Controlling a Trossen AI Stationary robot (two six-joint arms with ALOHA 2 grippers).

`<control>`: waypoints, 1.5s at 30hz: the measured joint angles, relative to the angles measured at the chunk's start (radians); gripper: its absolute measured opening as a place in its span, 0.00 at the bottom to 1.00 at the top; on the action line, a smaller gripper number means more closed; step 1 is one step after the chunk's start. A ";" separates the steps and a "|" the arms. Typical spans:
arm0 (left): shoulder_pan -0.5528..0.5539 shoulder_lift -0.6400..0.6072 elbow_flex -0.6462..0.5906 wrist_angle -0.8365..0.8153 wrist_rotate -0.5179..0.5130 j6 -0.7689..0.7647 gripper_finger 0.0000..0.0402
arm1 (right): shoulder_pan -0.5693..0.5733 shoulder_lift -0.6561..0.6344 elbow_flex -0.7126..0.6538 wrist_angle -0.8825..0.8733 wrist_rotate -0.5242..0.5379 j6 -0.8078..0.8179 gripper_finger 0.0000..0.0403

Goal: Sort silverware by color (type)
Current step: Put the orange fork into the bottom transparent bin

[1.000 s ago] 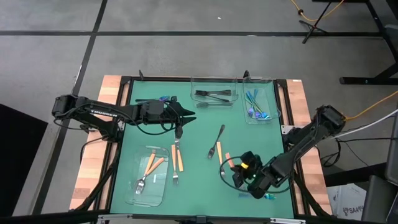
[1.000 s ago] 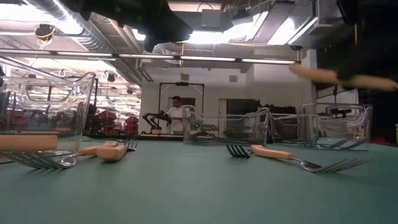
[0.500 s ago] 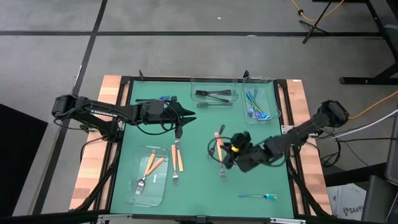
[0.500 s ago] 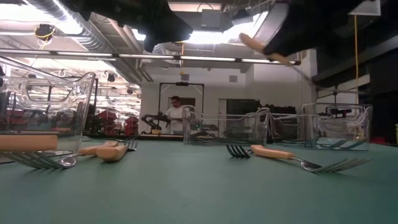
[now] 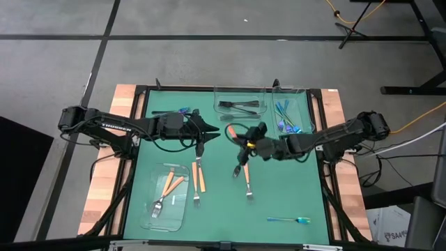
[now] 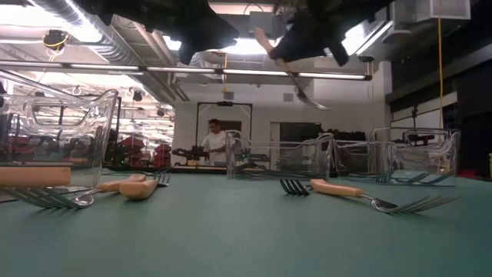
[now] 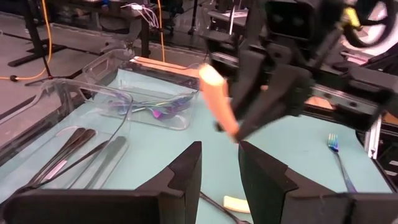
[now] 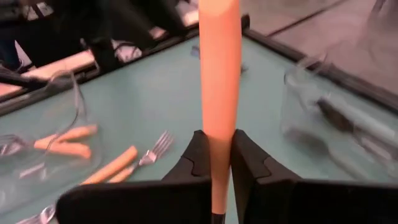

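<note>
right wrist view shows the right gripper (image 8: 215,163) clenched on the orange handle of a silver-headed fork (image 8: 219,81), the handle rising straight up from between the two dark fingers (image 8: 193,158) — pinched near one end, probably so the rest stays free to be lowered into a tray. in the high view that gripper (image 5: 245,143) hangs above the middle of the green table (image 5: 293,192), well clear of the mat, so the fork cannot snag the other cutlery below it.

the left gripper (image 5: 212,133) waits just beside it over the table's centre-left, its fingers parted and empty; in the left wrist view the carried fork is right in front of them, which may be set up for a handover, though that is only a guess.

further out, a clear plastic tray (image 5: 144,216) near the left front corner already holds orange-handled forks (image 5: 169,184), and two more lie just beside it on the mat (image 5: 199,178) — that tray looks like the likely goal. an all-black fork (image 5: 243,157) and another orange-handled fork (image 5: 248,185) lie loose under the right arm. at the far edge, one tray holds black utensils (image 5: 238,106), the next iridescent blue ones (image 5: 286,118). a lone blue fork (image 5: 288,219) lies near the front right, unsorted.
</note>
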 joint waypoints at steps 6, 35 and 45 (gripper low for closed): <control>-0.007 0.000 0.000 0.015 -0.009 -0.001 0.25 | -0.072 0.000 0.000 0.105 -0.068 -0.115 0.02; -0.006 0.000 0.000 0.193 -0.138 -0.002 0.25 | -0.102 0.072 0.001 0.344 -0.129 -0.352 0.02; -0.005 0.000 0.000 0.193 -0.143 0.002 0.25 | -0.102 0.112 0.001 0.417 -0.130 -0.358 0.02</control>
